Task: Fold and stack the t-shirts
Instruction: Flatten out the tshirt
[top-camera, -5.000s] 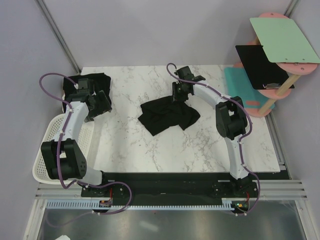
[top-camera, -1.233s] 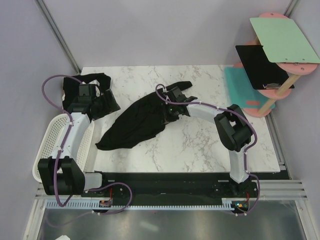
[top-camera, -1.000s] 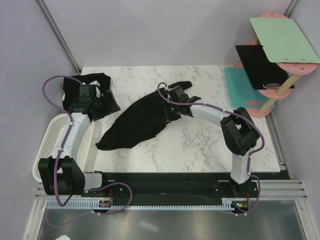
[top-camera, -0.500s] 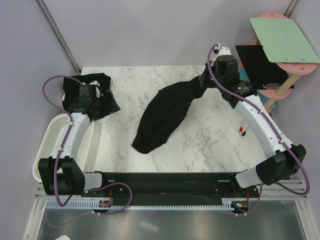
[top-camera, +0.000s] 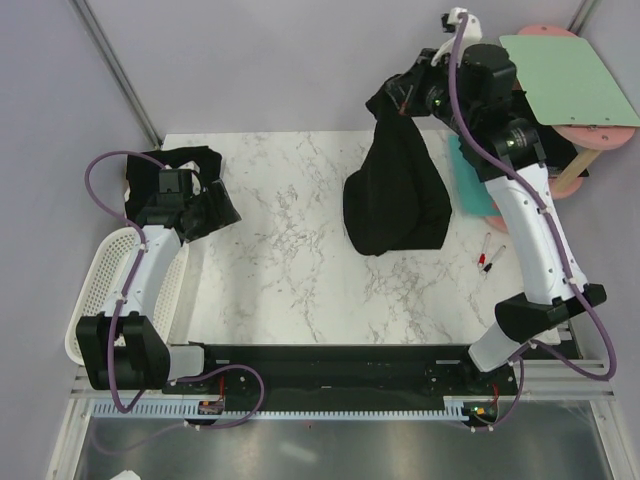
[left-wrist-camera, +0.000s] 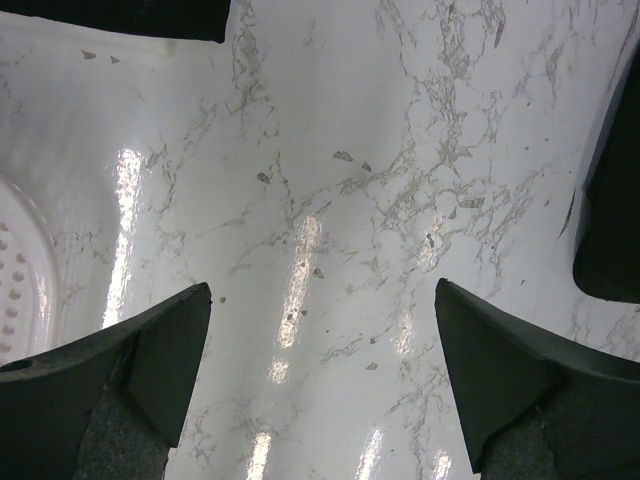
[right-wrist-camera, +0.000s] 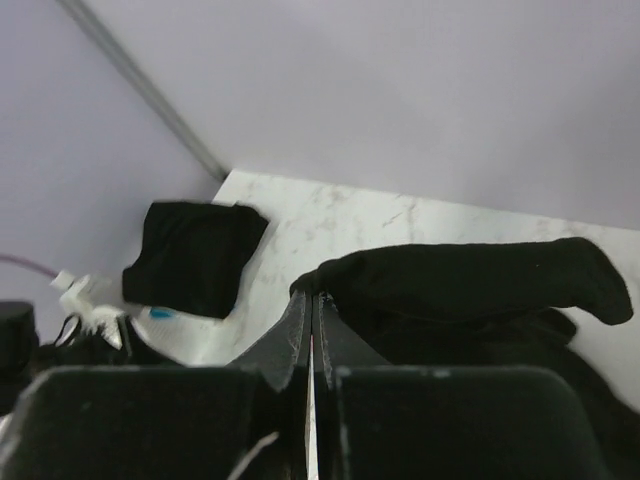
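Tabletop marble, walls lilac, t-shirt hanging.

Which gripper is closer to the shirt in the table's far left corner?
Left. The left gripper sits open right beside the corner shirt; the right gripper is across the table, holding the other shirt up.

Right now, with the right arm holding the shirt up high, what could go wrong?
The right tool seems to pinch only a small bunch of the t-shirt, so the cloth may slip out. The right arm is close to the green panel; a swing could hit it. The hanging hem might sweep the small items nearby.
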